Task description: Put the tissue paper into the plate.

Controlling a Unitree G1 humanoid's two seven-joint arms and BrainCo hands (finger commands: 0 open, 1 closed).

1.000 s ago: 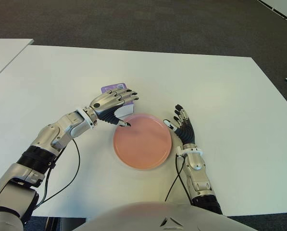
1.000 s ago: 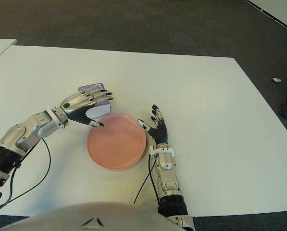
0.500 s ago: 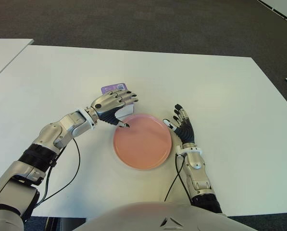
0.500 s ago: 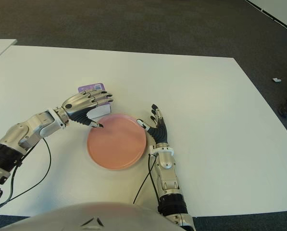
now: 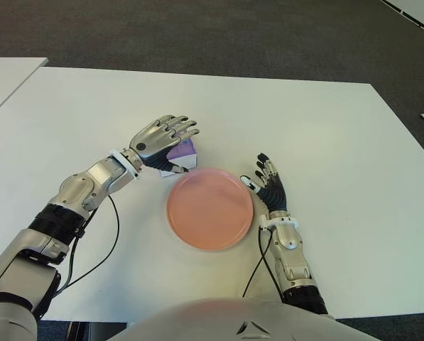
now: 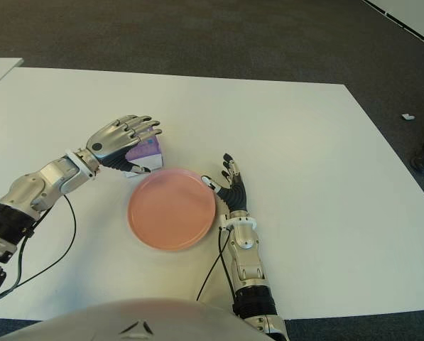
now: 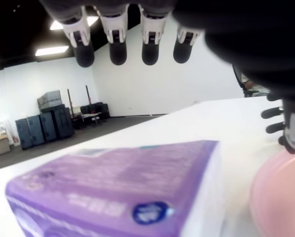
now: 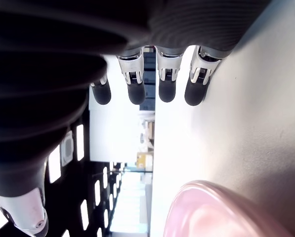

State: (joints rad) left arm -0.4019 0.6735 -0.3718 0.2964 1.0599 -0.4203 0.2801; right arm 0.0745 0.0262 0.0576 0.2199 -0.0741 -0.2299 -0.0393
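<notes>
A purple tissue pack (image 5: 181, 154) with white sides is seen flat on the counter (image 5: 325, 135), just beyond the pink plate (image 5: 209, 207), long axis slanting away from the robot. The left hand (image 5: 160, 138) is held over it with fingers spread, grasping nothing. The right hand (image 5: 270, 186) is seen unclenched right of the plate.

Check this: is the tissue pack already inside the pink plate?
No, the tissue pack lies on the table beside the pink plate, under the left robot hand.
</notes>
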